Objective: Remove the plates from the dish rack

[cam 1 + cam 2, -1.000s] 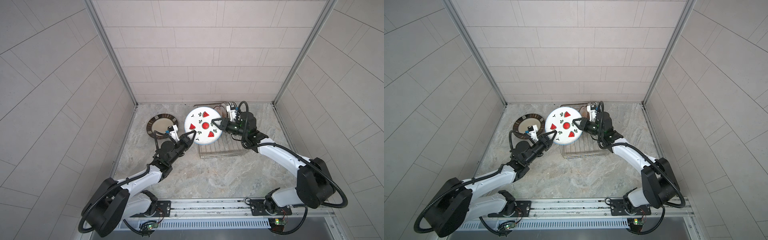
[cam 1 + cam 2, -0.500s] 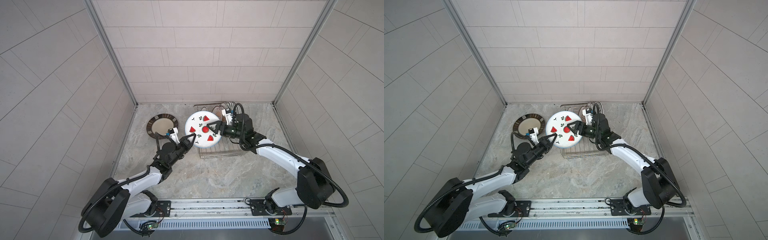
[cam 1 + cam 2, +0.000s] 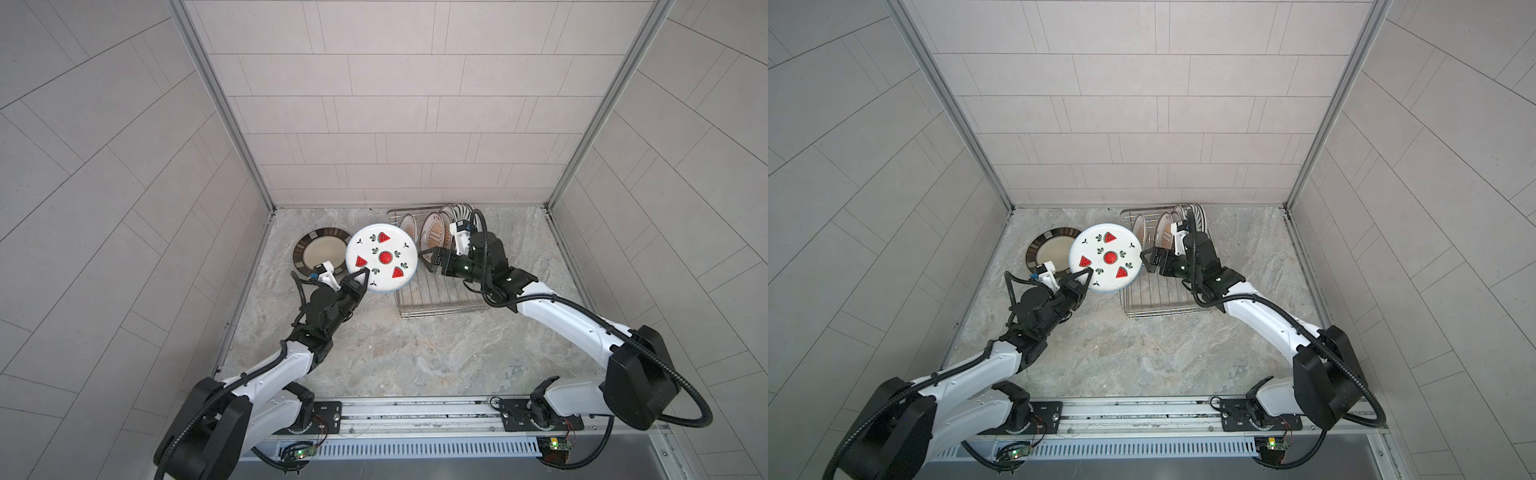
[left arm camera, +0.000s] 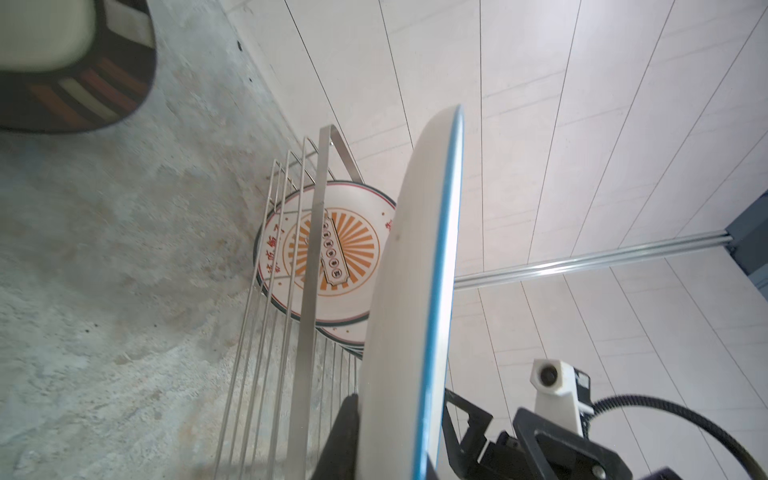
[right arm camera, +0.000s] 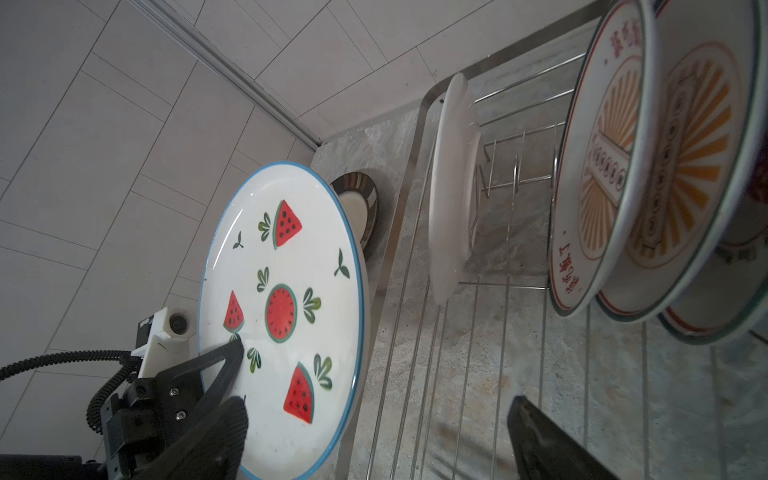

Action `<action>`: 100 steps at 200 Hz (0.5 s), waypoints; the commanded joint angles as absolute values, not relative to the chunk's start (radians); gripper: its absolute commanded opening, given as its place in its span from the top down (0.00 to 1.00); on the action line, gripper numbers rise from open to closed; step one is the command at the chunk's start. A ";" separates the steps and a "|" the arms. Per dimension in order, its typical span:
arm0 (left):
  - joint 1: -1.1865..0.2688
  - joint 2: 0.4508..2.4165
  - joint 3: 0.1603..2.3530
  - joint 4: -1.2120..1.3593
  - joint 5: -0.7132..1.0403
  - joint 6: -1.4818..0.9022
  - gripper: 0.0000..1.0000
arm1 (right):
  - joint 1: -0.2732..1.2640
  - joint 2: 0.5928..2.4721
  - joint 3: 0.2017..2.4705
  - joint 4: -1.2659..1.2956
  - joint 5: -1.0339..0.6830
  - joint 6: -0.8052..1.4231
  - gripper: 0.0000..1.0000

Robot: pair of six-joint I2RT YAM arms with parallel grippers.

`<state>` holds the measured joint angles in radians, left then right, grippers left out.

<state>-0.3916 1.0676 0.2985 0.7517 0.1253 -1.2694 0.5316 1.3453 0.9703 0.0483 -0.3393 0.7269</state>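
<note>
Here, a two-armed robot works over a marble table (image 3: 374, 353) in a tiled booth. The left claw (image 3: 360, 275) is clamped on the rim of the watermelon plate (image 3: 382, 257), with one finger (image 5: 216, 365) laid across its painted face. It holds the plate in the air, face tipped upward, at the left edge of the rack (image 3: 436, 297). The pinch at the rim is probably chosen because the plate is far too wide for the jaws to span.

The right claw (image 3: 428, 261) hangs over the rack's bare front bars, just beside the plate's right edge. Its jaws stand wide apart and touch nothing, which seems to leave the plate to the left arm alone.

A dark-rimmed plate (image 3: 318, 249) lies flat on the table left of the rack and likely marks the unloading spot. At the back of the rack, several sunburst plates (image 3: 434, 233) stand on edge between the prongs, so most of the unloading is not yet done.
</note>
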 commanded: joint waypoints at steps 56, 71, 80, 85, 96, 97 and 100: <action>-0.146 1.057 0.250 0.974 0.165 -1.361 0.95 | 0.804 1.275 0.979 0.138 -0.051 0.251 0.00; -0.133 1.030 0.255 0.911 0.114 -1.333 0.95 | 0.844 1.294 0.984 0.184 -0.009 0.203 0.01; -0.117 1.023 0.282 0.825 0.119 -1.317 0.95 | 0.852 1.314 0.997 0.199 -0.017 0.196 0.01; -0.108 1.028 0.288 0.805 0.130 -1.311 0.95 | 0.854 1.330 1.007 0.201 -0.031 0.195 0.01; -0.088 1.045 0.289 0.827 0.141 -1.313 0.95 | 0.868 1.365 1.036 0.208 -0.049 0.170 0.00; -0.085 1.047 0.289 0.830 0.142 -1.315 0.95 | 0.870 1.368 1.038 0.208 -0.048 0.167 0.00; -0.081 1.052 0.288 0.839 0.139 -1.319 0.95 | 0.876 1.377 1.042 0.209 -0.046 0.155 0.00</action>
